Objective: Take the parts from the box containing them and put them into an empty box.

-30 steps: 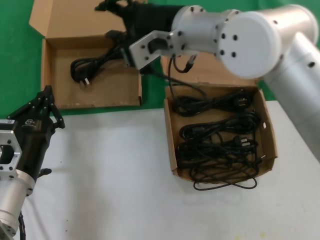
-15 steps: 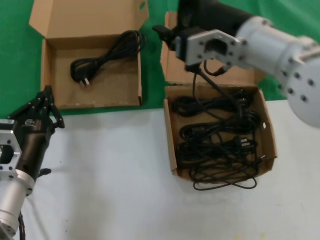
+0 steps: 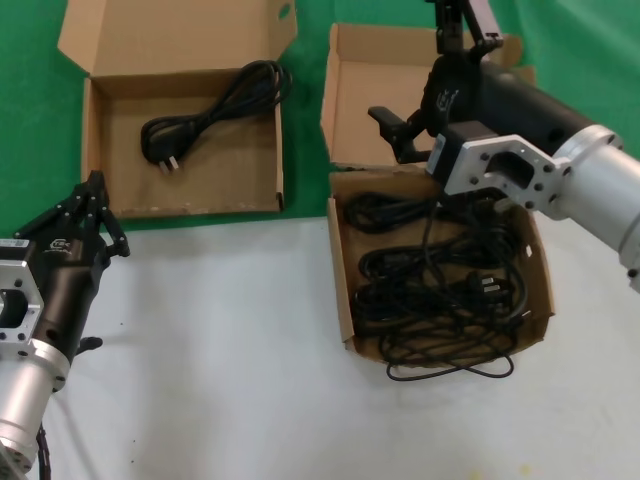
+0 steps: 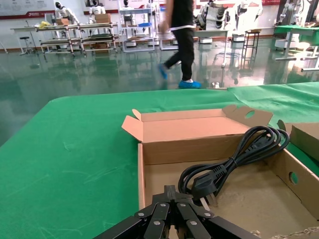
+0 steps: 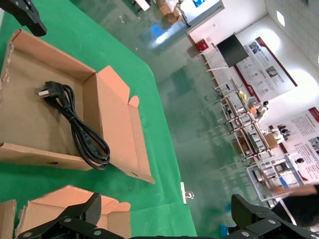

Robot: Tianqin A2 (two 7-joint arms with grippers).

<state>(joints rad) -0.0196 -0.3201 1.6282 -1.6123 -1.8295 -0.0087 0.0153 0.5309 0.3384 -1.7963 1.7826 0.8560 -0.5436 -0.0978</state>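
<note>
The winged-lid cardboard box (image 3: 341, 290) at the right holds several tangled black power cords (image 3: 440, 285). The wide box with the flat flaring lid (image 3: 200, 175) at the far left holds one coiled cord (image 3: 215, 108), which also shows in the left wrist view (image 4: 234, 162) and the right wrist view (image 5: 79, 129). My right gripper (image 3: 430, 65) is open and empty above the right box's raised lid (image 3: 370, 90); its fingers (image 5: 92, 203) stand wide apart. My left gripper (image 3: 92, 200) is shut and empty, parked just before the left box's near left corner (image 4: 172, 191).
A thin cable (image 3: 428, 230) hangs from my right wrist down into the right box. One cord loop (image 3: 450, 372) spills over that box's near edge onto the white table (image 3: 220, 340). Green cloth (image 3: 30, 130) covers the far part.
My right arm has swung right, from over the left box to over the right box's lid. The cord stays in the left box. The left arm has not moved.
</note>
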